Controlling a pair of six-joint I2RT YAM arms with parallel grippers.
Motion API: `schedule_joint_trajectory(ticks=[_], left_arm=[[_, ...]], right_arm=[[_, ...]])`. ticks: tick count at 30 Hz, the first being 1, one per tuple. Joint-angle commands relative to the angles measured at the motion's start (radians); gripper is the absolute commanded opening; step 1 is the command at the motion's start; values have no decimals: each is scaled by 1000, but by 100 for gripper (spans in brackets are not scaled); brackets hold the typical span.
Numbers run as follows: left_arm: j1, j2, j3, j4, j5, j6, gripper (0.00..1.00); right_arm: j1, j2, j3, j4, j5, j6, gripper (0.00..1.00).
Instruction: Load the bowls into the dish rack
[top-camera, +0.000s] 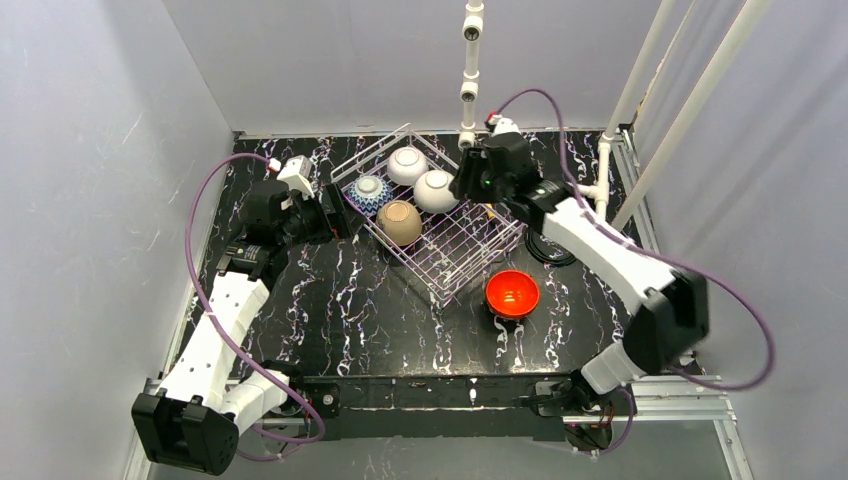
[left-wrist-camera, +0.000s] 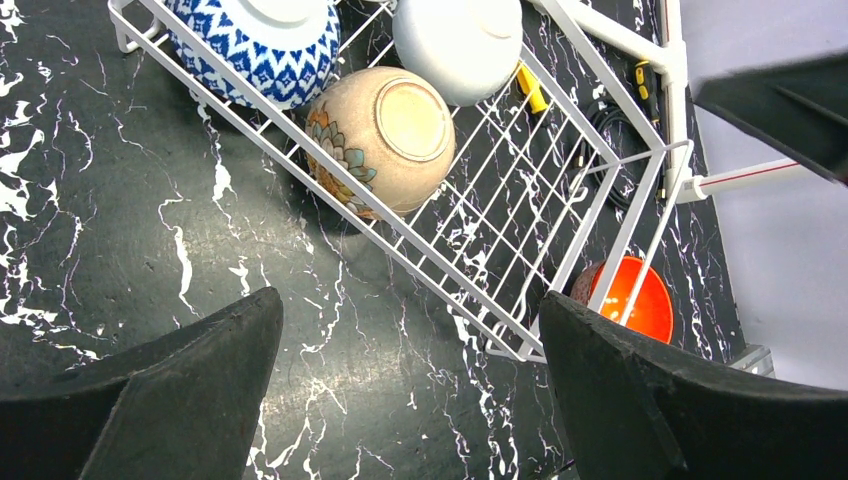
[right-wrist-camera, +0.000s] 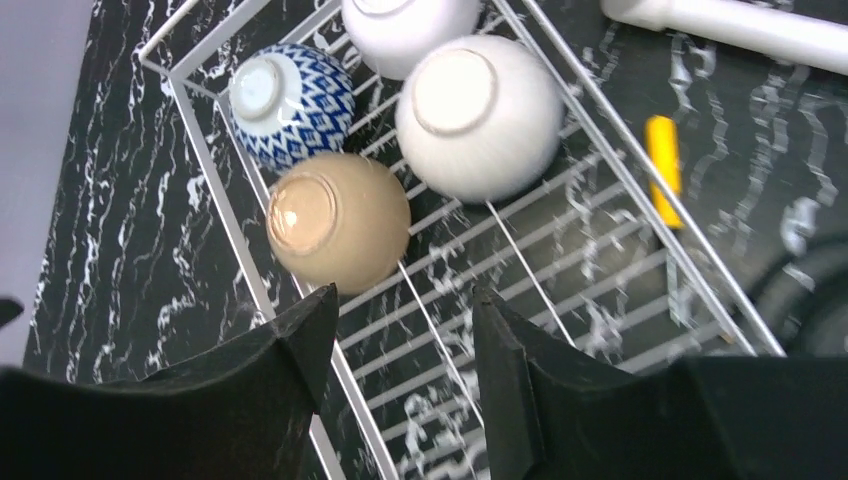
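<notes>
Over the far-right corner of the dish rack (top-camera: 465, 250): right fingers (right-wrist-camera: 280, 380) parted, nothing between them, only wire grid shows through the gap. Left fingers (left-wrist-camera: 180, 400) spread wide and empty, high over the surface (top-camera: 380, 320) by the rack's left side.

Load so far is four bowls, all bottom-up, bunched in the rack's far-left half:
- two white bowls (right-wrist-camera: 478, 120)
- blue-patterned bowl (right-wrist-camera: 292, 100)
- tan bowl (right-wrist-camera: 340, 220)

Near-right half of the grid is bare. Red-orange bowl (top-camera: 512, 293) sits mouth-up on the surface, just outside the rack's near-right side. No pink-speckled bowl in any view.

My read: the right arm has nothing more to do over the rack. The red one is next, and it's on that arm's side.

To do it well:
- Lift straight up before swinging. The white pipe frame (top-camera: 470, 70) is close behind the wrist and the nearer white bowl is right under the fingers.
- Keep the fingers apart on the way and come down on the red bowl from above.
- Put one finger inside the rim and one outside, on the side away from the rack wire.
- Glazed rim will probably be slippery, so close fully before lifting.
- Clear the rack's low side with margin, then set down on the bare near-right grid, apart from the tan bowl.
- The others are inverted. If matching them, turn the bowl over in the air, not against the wire.
- Keep the left arm parked. It's close to the rack's left edge.
</notes>
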Motion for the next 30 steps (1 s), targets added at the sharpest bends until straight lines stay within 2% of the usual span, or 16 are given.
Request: schedule_joint_trajectory(ticks=[1,6,9,12,15,20,30], left_arm=[[-4,0,5,0,22,2,98],[-4,13,11,-2,25,6,98],[-4,8,4,8,30,6,98],[-4,-8,-8,29,39,9,98],[-4,-34,-30,67,61,16,98],[-4,-69,-57,113,89,18,98],[-5,-63,-55,113,98,20,98]], right_arm=[[-3,-217,-78,-241,111,-73,61],[-3,-447,-125,-419,153,-59,65],[-3,-556,-153,-533,237,-1,68],[-3,-622,-228,-628,299,56,69],[-3,-632,-331,-684,296,100,64],[-4,-609,-492,-622,249,139,54],[-3,-522,-595,-488,251,150,51]])
